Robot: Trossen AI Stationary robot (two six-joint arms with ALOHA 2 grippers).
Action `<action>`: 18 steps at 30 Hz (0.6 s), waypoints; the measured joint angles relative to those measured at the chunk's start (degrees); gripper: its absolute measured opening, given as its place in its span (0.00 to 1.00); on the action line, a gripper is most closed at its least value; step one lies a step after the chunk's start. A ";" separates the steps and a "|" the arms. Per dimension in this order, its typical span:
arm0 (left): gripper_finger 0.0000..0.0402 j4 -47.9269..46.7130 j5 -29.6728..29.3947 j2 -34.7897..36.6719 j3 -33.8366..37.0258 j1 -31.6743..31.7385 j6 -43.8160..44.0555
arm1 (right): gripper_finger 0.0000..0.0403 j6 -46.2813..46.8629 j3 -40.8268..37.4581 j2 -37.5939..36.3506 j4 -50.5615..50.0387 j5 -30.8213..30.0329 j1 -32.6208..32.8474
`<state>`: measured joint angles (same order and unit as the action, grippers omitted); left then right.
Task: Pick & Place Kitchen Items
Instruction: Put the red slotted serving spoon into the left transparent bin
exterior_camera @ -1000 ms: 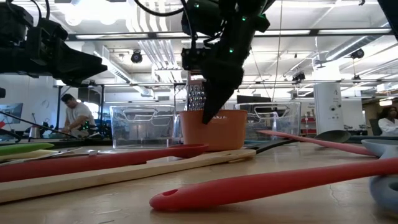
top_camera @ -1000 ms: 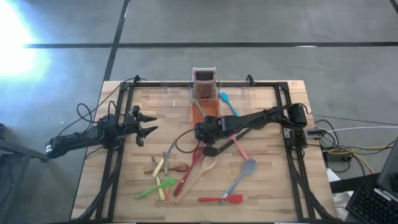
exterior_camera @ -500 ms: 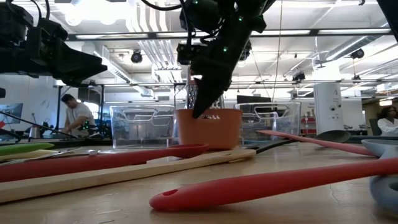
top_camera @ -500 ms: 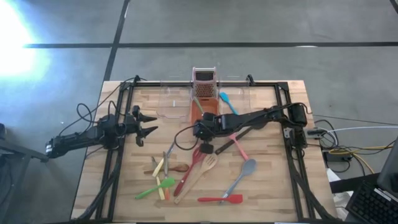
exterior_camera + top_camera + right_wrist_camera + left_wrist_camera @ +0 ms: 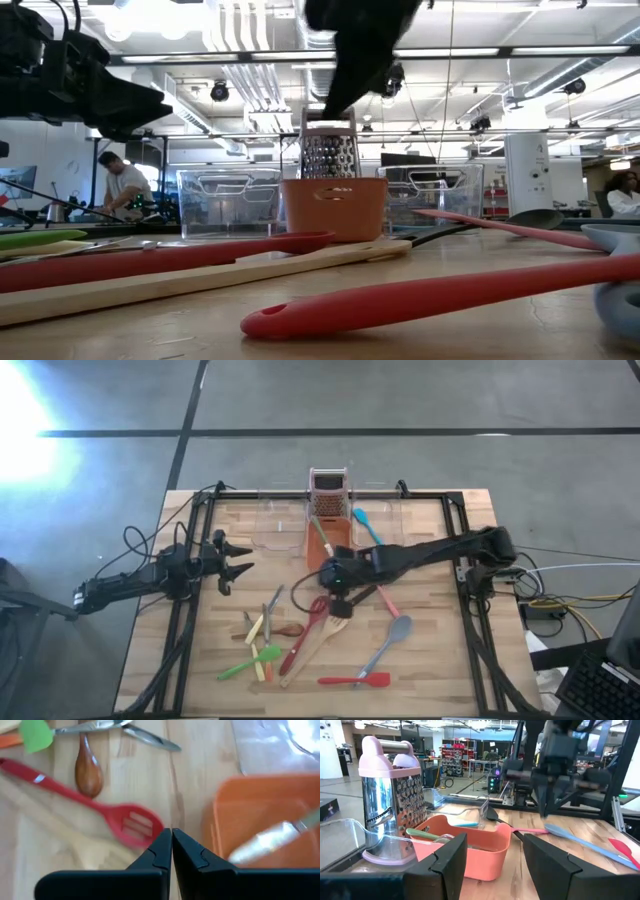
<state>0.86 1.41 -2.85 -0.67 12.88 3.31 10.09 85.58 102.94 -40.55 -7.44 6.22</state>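
Observation:
My right gripper [image 5: 336, 602] [image 5: 171, 834] hangs shut and empty above the table's middle, pointing down, just over the head of the red slotted spatula [image 5: 134, 827] [image 5: 305, 632] and beside the orange tub [image 5: 332, 541]. The red slotted spatula lies flat on the table. Around it lie a wooden fork [image 5: 322, 642], a wooden spoon [image 5: 88, 779], a green spatula [image 5: 252, 659], yellow-handled knives [image 5: 257, 628], a pink spatula [image 5: 381, 596], a grey-blue spoon [image 5: 389, 641] and a red spatula [image 5: 356, 680]. One utensil [image 5: 265, 840] rests inside the tub. My left gripper [image 5: 237, 559] [image 5: 492, 860] waits open at the table's left.
A metal grater [image 5: 328, 493] with a pink top stands behind the orange tub at the far edge. Clear plastic tubs [image 5: 275, 528] flank it; a blue spatula [image 5: 366, 526] lies in the right one. A black frame [image 5: 460, 575] borders the table. People are in the room beyond.
My right gripper has risen from beside the orange tub and moved toward the table's near edge; it now hangs over the red slotted spatula's head. The utensils on the table have kept their places.

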 joint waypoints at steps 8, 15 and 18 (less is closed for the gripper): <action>0.49 0.70 0.04 0.06 0.00 -0.01 9.90 | 0.02 2.63 -7.67 -15.97 -5.70 -1.99 4.71; 0.49 1.09 -2.00 0.04 0.00 -0.01 10.33 | 0.02 1.88 -23.23 -34.81 3.26 -1.30 6.32; 0.49 2.24 -2.05 0.04 0.00 0.00 10.34 | 0.02 1.91 -30.55 -44.04 6.10 -1.31 6.27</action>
<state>3.11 -0.64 -2.81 -0.67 12.88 13.65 12.00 55.03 58.90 -34.46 -8.75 12.49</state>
